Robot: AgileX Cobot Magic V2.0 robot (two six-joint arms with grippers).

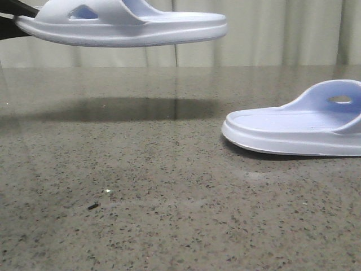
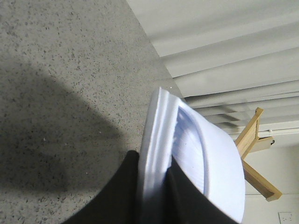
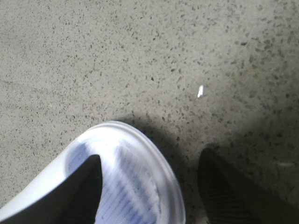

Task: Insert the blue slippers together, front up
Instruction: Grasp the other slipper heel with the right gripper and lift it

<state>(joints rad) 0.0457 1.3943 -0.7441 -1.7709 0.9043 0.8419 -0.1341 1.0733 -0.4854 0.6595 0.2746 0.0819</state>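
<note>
- Speckled grey stone-look table [image 1: 169, 226] fills the foreground; pale pleated curtain [image 1: 254, 34] hangs behind it.
- Slipper no. 1 [image 1: 121, 22]: off the table, up at the top left of the front view, roughly level, strap w/ triangular cutout up, sole down. Its shadow [image 1: 135, 108] lies on the table below.
- My left gripper [image 2: 152, 196]: closed on slipper no. 1 [image 2: 187, 154]. In the left wrist view the thick sole edge sits between my two dark fingers [image 2: 117, 196], one on either side, touching. Rest of the slipper extends away from the jaws toward the curtain. Only a dark bit of the gripper shows at the far left edge in the front view.
- Wooden frame [image 2: 257, 158] visible beyond the slipper in the left wrist view.
- Slipper no. 2 [image 1: 299, 124]: resting on the table at right, sole down, strap toward the right edge of the front view, open end toward centre. Well apart from no. 1.
- My right gripper [image 3: 149, 186]: jaws spread wide. One finger [image 3: 86, 186] is over the ribbed footbed of slipper no. 2 [image 3: 135, 186]; other finger [image 3: 229, 191] is outside its rim, over bare table. Contact w/ footbed: cannot tell, view blurred.
- Small white fleck [image 3: 200, 91] and small dark bit [image 1: 93, 206] on the table.
</note>
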